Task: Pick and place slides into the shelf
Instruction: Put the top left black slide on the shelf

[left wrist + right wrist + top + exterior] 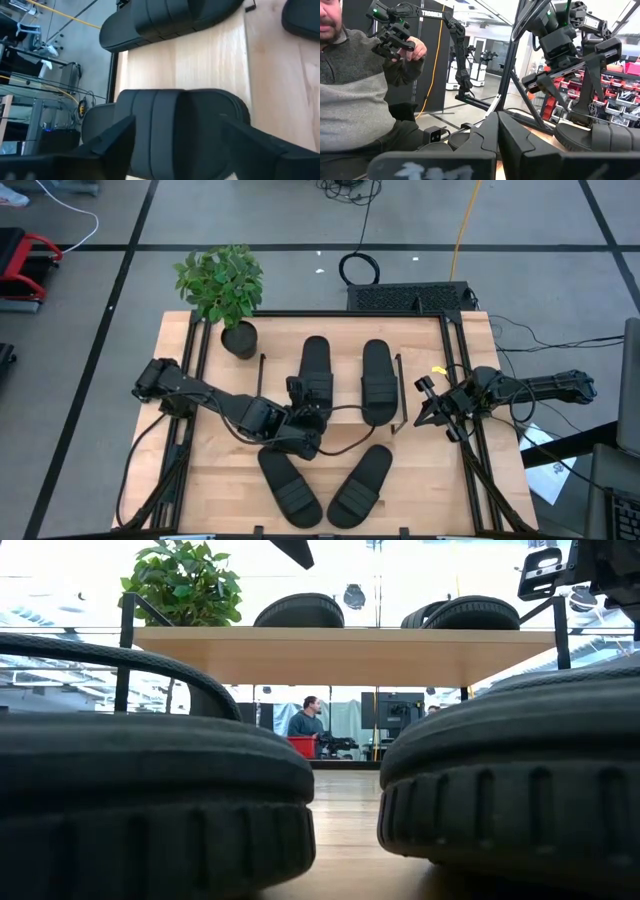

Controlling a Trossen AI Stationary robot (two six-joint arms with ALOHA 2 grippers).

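Observation:
Two black slides lie sole-down on the shelf's light top board [345, 412], the left one [316, 370] and the right one [378, 380]. Two more slides [290, 485] [360, 485] lie on the table in front, filling the low view [150, 800] [520, 790]. My left gripper [306, 416] hovers open over the near end of the left shelf slide [170, 130], its fingers [117, 135] spread to either side above it. My right gripper [428, 402] is shut and empty, in the air by the shelf's right end [545, 575].
A potted plant [222, 285] stands at the shelf's far left corner. Black frame rails [470, 450] run along the table's sides. A person holding a hand controller [395, 35] sits at the table's near side. A space under the top board [340, 730] shows in the low view.

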